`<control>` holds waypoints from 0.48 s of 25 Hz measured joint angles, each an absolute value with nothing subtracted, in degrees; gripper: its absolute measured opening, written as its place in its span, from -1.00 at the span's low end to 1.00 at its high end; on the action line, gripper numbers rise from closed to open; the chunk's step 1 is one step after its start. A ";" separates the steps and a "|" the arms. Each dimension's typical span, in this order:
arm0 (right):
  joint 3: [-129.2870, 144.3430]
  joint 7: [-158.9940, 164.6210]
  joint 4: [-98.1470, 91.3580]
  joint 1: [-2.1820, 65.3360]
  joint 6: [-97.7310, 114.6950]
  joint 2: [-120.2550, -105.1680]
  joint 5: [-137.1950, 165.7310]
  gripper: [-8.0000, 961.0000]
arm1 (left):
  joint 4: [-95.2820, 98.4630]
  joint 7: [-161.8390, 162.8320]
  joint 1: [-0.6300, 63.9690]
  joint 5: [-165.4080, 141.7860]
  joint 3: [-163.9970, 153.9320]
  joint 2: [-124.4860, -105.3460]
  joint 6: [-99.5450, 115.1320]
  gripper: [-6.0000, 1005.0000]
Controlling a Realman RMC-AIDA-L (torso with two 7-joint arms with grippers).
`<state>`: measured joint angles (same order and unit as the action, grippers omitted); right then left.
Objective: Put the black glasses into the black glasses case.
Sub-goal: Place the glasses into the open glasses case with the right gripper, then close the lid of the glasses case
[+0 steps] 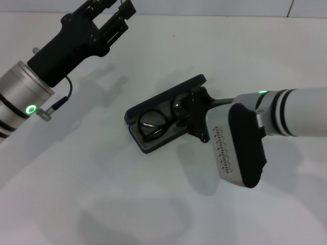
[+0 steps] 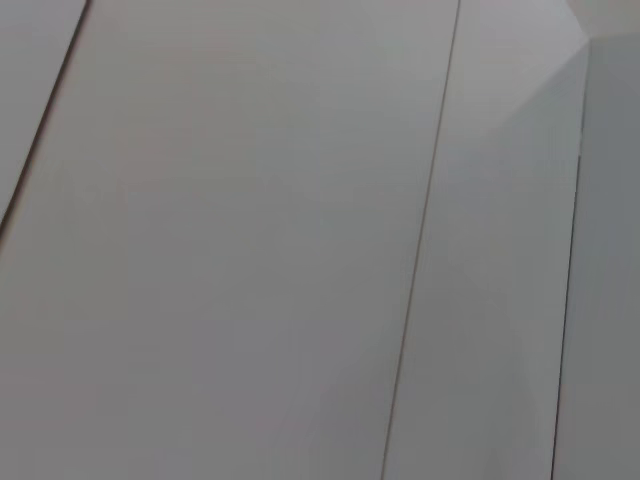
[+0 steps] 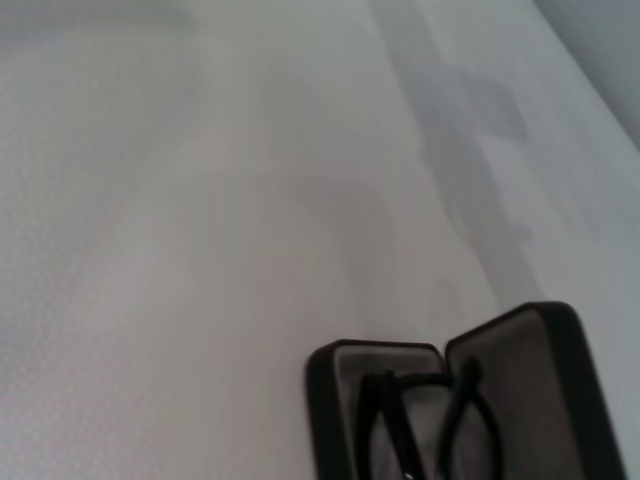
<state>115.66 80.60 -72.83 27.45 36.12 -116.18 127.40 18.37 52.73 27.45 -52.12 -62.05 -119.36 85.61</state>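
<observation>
The black glasses case (image 1: 139,139) lies open in the middle of the white table, its lid (image 1: 168,95) tilted up at the far side. The black glasses (image 1: 153,125) lie folded inside it on the grey lining. My right gripper (image 1: 187,115) is over the right end of the case, right at the glasses and the lid. The right wrist view shows the open case (image 3: 325,400) with the glasses (image 3: 400,425) in it. My left gripper (image 1: 113,13) is open and empty, raised at the far left, well away from the case.
The white table (image 1: 102,204) spreads all round the case. The left wrist view shows only pale panels with thin seams (image 2: 420,240). The table's far edge meets a wall at the top (image 1: 230,13).
</observation>
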 joint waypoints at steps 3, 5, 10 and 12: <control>112.30 80.62 -76.48 24.92 40.32 -116.04 126.31 -0.47 | 18.37 52.73 27.25 -52.11 -62.00 -119.35 85.62 0.16; 108.31 80.18 -79.43 23.23 46.27 -115.83 123.06 -0.43 | 18.37 52.73 27.14 -52.12 -61.99 -119.31 85.62 0.16; 90.61 75.30 -79.66 21.03 66.78 -115.65 106.79 -0.40 | 18.23 52.73 27.02 -52.33 -62.09 -119.16 85.39 0.16; 82.06 72.98 -75.52 20.92 75.15 -115.63 99.87 -0.38 | 18.13 52.58 27.00 -53.01 -61.99 -119.14 84.70 0.16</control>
